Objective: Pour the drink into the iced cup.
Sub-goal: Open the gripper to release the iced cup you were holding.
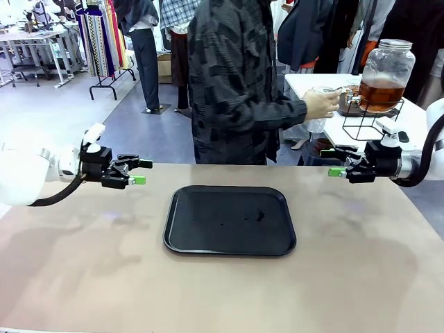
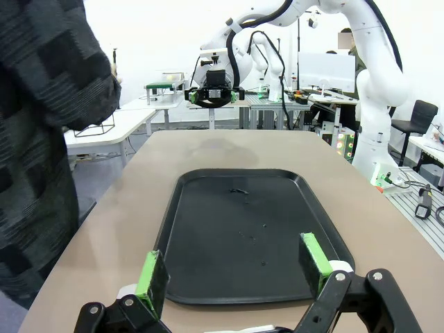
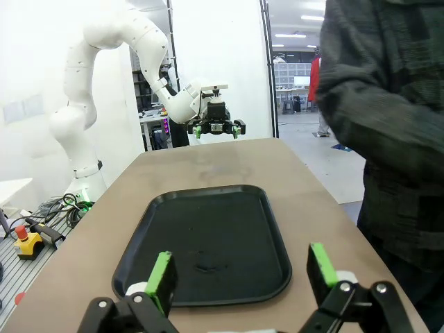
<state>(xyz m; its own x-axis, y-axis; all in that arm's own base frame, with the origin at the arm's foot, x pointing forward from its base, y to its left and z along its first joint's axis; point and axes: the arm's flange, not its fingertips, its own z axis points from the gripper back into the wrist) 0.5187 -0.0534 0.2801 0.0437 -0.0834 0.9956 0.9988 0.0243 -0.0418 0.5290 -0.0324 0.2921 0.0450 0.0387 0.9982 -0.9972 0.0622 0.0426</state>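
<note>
Presently the amber-brown drink [image 1: 379,94] is seen inside a large clear glass lidded jar [image 1: 386,72], which stands on a black wire stand [image 1: 371,123] on a white side table [image 1: 305,84] beyond the far right corner of the tan counter [image 1: 222,284]. A person's hand [image 1: 322,104] is held out at the spigot side of the jar with what looks like a clear cup [image 1: 320,91], though its contents cannot be made out. The right pincer [image 1: 336,161] is held level above the counter's far right edge, its green-padded fingers spread wide and nothing pinched; the left pincer [image 1: 139,172] is held likewise above the far left edge, also spread and empty. The relation that matters is judged to be this: the jar lies behind and above the right pincer, off the counter altogether, with its long axis upright, so the right arm is much the nearer of the two, and the left is well apart from it across the whole counter. Between the pincers a flat black rectangular plastic tray [image 1: 229,219] lies at mid-counter, bare but for a few small specks, and open room is left all round it. The person's arm and body are likely to be met on any reach toward the jar.
</note>
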